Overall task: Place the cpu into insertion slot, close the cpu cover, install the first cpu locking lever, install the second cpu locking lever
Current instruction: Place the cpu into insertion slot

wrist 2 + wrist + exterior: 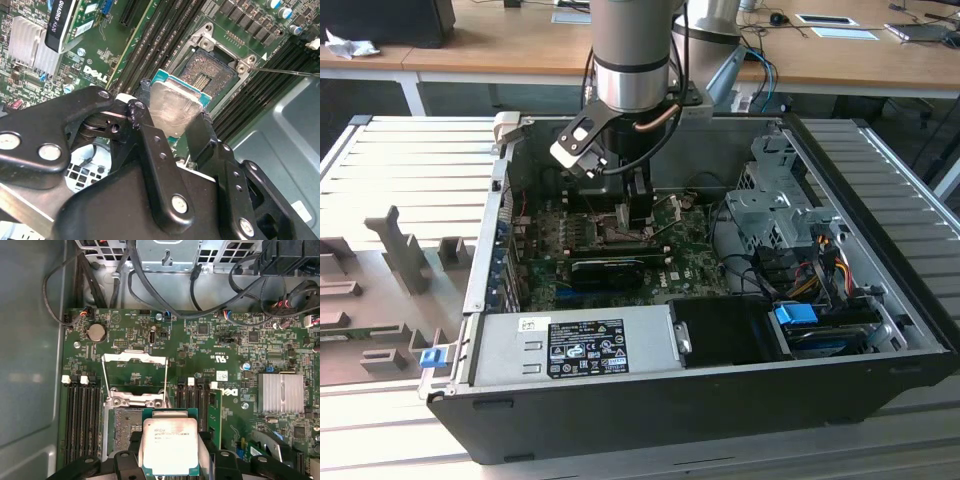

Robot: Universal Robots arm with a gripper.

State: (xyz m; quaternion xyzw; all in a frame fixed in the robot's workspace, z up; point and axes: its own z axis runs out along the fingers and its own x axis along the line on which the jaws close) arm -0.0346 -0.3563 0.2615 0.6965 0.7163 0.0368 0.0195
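Gripper [172, 117] clamped on the cpu [170, 105] by two opposite edges, we find the chip held over the insertion slot [207, 75], pin field partly exposed, contact not determinable, cpu cover [134, 358] standing open beyond, motherboard [695, 272] around, computer case [720, 395] enclosing, arm [630, 60] upper centre of the exterior view.

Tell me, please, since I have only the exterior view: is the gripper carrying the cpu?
Observer: Yes. In the second wrist view the gripper is shut on the cpu, its metal top showing.
Operator: Is it seated in the insertion slot?
Observer: No. The insertion slot has its pin field bare, and the chip is held over one edge of it.
Operator: And the cpu cover?
Observer: In the first wrist view the cpu cover stands open, off the socket.
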